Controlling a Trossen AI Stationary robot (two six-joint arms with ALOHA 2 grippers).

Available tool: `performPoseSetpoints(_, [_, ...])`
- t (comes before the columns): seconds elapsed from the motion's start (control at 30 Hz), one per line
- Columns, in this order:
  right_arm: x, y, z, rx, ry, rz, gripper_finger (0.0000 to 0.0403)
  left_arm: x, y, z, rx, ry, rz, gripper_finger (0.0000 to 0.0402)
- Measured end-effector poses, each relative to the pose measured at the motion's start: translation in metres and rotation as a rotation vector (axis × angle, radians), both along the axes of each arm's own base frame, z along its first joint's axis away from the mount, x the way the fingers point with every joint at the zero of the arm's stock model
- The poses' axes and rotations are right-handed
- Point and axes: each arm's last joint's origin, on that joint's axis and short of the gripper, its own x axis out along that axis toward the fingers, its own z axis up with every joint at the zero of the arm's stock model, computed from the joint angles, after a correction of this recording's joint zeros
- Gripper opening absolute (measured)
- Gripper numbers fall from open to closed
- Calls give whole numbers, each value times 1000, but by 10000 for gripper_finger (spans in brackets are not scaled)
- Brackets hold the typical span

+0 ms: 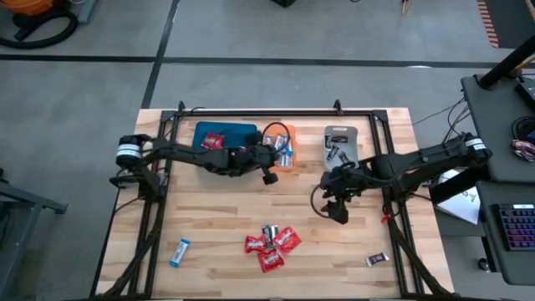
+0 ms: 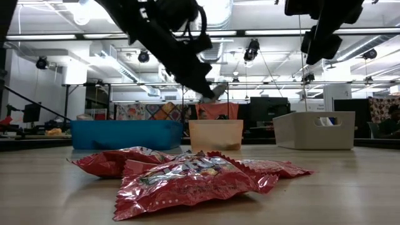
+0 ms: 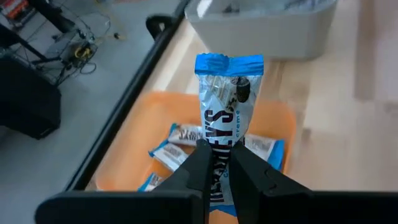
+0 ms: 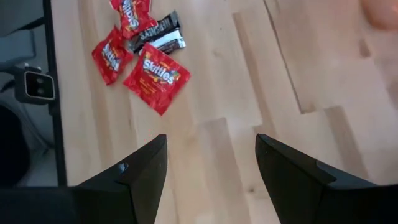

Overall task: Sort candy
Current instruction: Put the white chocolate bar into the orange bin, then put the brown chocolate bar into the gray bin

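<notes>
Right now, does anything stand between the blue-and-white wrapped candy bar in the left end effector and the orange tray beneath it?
Nothing visible does. The left end effector is shut on the blue-and-white wrapped candy bar, holding it above the orange rectangular tray, which already holds matching bars with bare floor showing.

Three trays stand in a row: blue [image 1: 224, 134], orange [image 1: 287, 146], grey [image 1: 340, 142].

Relative to the orange tray: one red sweet [image 1: 212, 140] lies in the blue tray beside it. Several blue-and-white sweets [image 3: 180, 138] lie inside it, count unclear, and one more [image 3: 228, 106] is held above it.

Well below it, three red packs [image 1: 287, 241], two dark bars among them [image 1: 269, 232], one blue-and-white sweet [image 1: 180, 252] and one dark bar [image 1: 377, 260].
</notes>
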Motion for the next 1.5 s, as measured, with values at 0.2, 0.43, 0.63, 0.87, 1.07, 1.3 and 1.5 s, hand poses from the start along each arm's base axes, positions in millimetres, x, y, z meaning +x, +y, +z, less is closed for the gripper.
performPoseSetpoints(0.2, [-5,7,-3,62,72,-75,233,9,6,-13,25,52,-3,22])
performPoseSetpoints(0.43, [-21,13,-10,58,250,-124,233,14,17,-13,27,49,25,31])
performPoseSetpoints(0.63, [-26,17,-12,76,305,-170,233,14,24,-14,27,50,43,81])
performPoseSetpoints(0.87, [-30,22,-12,84,332,-176,233,14,24,-14,45,67,28,125])
performPoseSetpoints(1.07, [-41,32,-16,26,389,-87,233,13,21,-8,46,51,24,131])
performPoseSetpoints(1.3, [-67,64,-35,-7,487,91,233,13,10,4,-1,-19,-43,131])
performPoseSetpoints(1.5, [-90,105,-53,-19,552,200,228,11,7,17,-3,-72,-59,131])
